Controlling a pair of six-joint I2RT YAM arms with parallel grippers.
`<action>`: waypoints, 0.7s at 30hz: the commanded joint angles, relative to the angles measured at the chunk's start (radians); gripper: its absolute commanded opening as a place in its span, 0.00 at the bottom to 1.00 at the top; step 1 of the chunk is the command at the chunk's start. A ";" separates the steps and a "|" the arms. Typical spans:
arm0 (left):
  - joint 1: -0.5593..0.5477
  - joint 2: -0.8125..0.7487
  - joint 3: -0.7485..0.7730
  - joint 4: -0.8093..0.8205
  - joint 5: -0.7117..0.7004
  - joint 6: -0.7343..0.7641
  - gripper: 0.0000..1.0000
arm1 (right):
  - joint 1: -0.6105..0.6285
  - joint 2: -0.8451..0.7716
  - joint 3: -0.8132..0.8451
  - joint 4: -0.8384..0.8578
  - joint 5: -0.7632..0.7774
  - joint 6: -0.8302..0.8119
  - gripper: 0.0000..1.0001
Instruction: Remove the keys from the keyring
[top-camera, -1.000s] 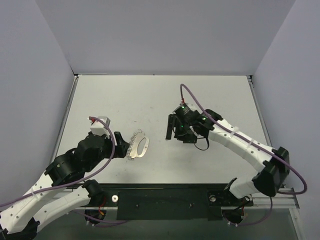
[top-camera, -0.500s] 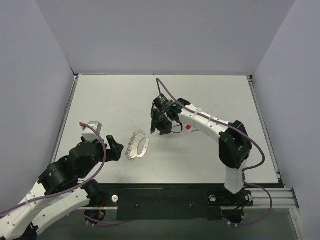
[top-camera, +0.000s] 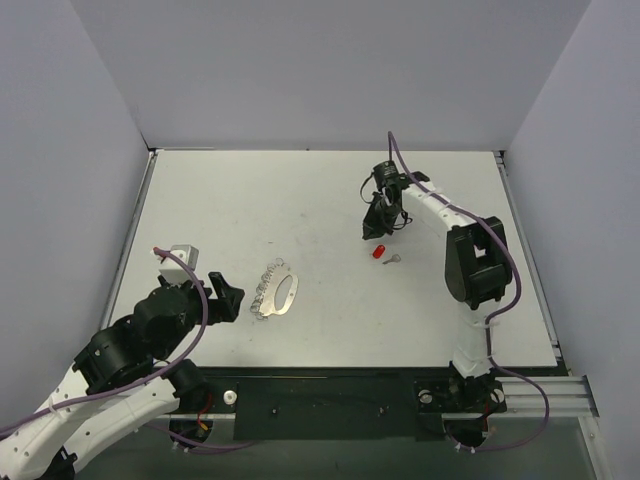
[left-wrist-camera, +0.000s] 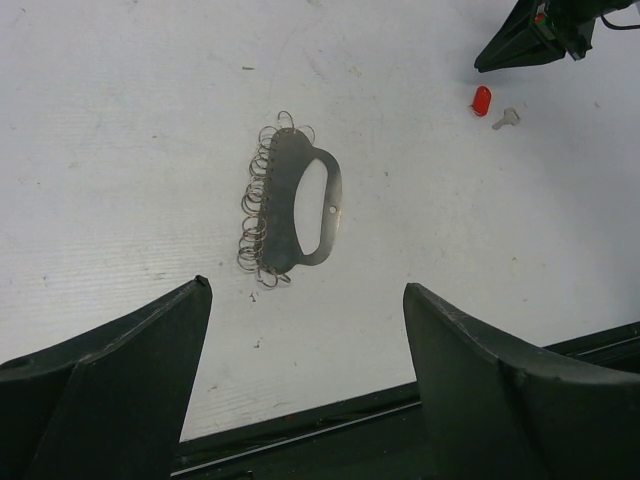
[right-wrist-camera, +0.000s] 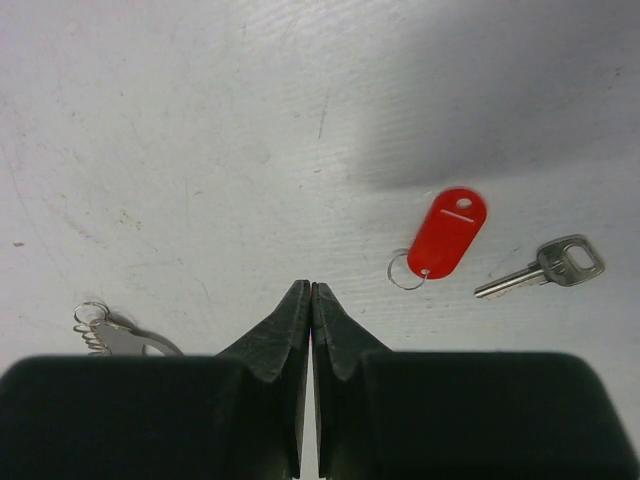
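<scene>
The silver key (right-wrist-camera: 545, 266) lies loose on the table (top-camera: 200, 200), right of centre, at about 4 o'clock of a red tag (right-wrist-camera: 447, 232) and just beside it without touching. The tag carries its own small split ring (right-wrist-camera: 405, 270), and the key's blade points toward that ring but is apart from it. The keyring plate (left-wrist-camera: 300, 195), a flat metal handle edged with a row of wire loops, rests well apart from both, off at 8 o'clock of the tag in the overhead view. No key shows on those loops, though they are fine and crowded enough that I cannot fully rule one out. On that reading the removal looks done, with nothing left but to clear away.

The right fingers (right-wrist-camera: 285, 335) are clenched tight together on nothing, hovering at 12 o'clock of the tag. The left fingers (left-wrist-camera: 140, 350) are spread wide and empty, at 9 o'clock of the plate.

There is bare table all round the key except where the tag lies. The far edge at 12 o'clock and the right edge at 3 o'clock are both well off. The nearest obstacle is the red tag, at about 10 o'clock.
</scene>
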 joint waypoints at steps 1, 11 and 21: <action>0.009 0.005 0.004 0.027 -0.009 0.005 0.88 | -0.030 0.032 -0.001 -0.041 -0.022 -0.028 0.00; 0.026 0.012 -0.002 0.037 0.005 0.011 0.87 | -0.053 0.043 -0.054 -0.032 -0.015 -0.065 0.00; 0.029 0.008 0.001 0.034 0.005 0.011 0.87 | -0.103 0.040 -0.148 -0.020 0.005 -0.081 0.00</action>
